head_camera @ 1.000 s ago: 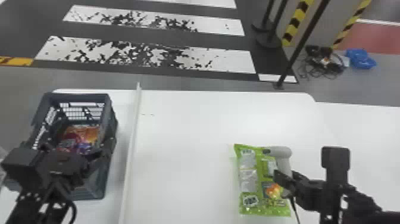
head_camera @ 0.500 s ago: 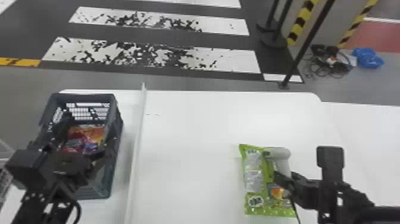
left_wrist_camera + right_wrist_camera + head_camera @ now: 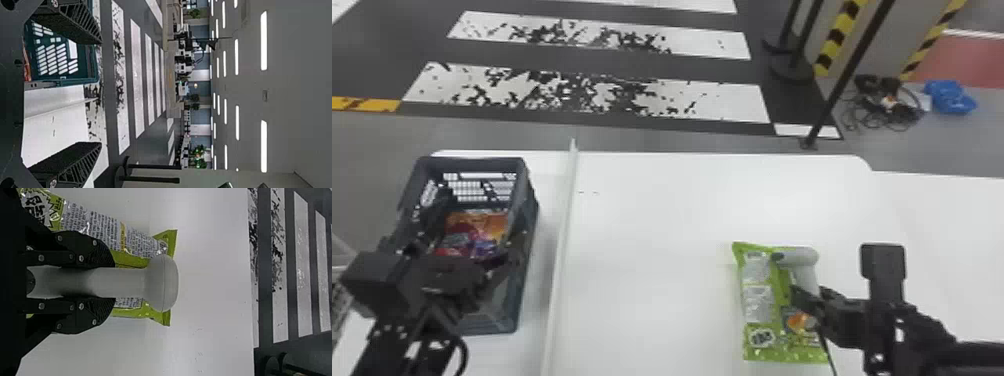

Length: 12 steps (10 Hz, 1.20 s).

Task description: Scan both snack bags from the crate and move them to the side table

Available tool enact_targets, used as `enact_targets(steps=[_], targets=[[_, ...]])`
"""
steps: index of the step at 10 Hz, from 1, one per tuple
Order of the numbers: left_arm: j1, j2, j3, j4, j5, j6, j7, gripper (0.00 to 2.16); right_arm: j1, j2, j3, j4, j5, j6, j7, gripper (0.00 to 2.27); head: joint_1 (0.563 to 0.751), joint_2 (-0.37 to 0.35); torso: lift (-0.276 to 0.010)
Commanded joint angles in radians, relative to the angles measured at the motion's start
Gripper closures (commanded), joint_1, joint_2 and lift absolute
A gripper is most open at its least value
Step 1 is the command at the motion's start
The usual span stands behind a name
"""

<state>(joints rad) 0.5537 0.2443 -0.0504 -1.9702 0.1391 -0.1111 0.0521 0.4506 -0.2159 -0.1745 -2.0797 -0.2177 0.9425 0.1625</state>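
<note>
At the dark-grey plastic crate (image 3: 529, 220), left fingers (image 3: 435, 215) stood wide apart, empty; right fingers (image 3: 806, 300) gripped a light-grey plastic scanner (image 3: 799, 256) over a green foil snack bag (image 3: 757, 300).

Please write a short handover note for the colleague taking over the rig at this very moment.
Left claw: open, empty, at the crate.
Right claw: shut on the grey scanner, over the green snack bag.
Things: the green bag lies on the white table; colourful packs are in the crate.
Done: one bag is out on the table; whether it is scanned, I can't tell.
Left: probably finish that scan, handle a second bag, and move both to the side table.
</note>
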Motion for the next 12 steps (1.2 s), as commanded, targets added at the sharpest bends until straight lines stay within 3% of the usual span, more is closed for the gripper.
enact_targets(steps=[1, 4, 7, 12], targets=[[0.0, 0.0, 0.0, -0.002, -0.001, 0.0, 0.0, 0.07, 0.002, -0.003, -0.028, -0.016, -0.018, -0.001, -0.001, 2.11, 0.695, -0.099, -0.029], [0.0, 0.001, 0.0, -0.001, -0.001, 0.0, 0.0, 0.07, -0.02, -0.031, -0.094, 0.018, -0.035, -0.014, -0.009, 2.11, 0.695, -0.133, -0.029], [0.005, 0.0, -0.002, -0.001, -0.009, -0.018, 0.0, 0.07, -0.113, -0.08, -0.117, 0.193, -0.034, -0.047, -0.001, 2.11, 0.695, -0.206, -0.029], [0.006, -0.005, -0.003, -0.001, -0.007, -0.018, 0.0, 0.07, -0.198, -0.115, -0.12, 0.435, 0.012, -0.204, 0.002, 2.11, 0.695, -0.286, -0.029]])
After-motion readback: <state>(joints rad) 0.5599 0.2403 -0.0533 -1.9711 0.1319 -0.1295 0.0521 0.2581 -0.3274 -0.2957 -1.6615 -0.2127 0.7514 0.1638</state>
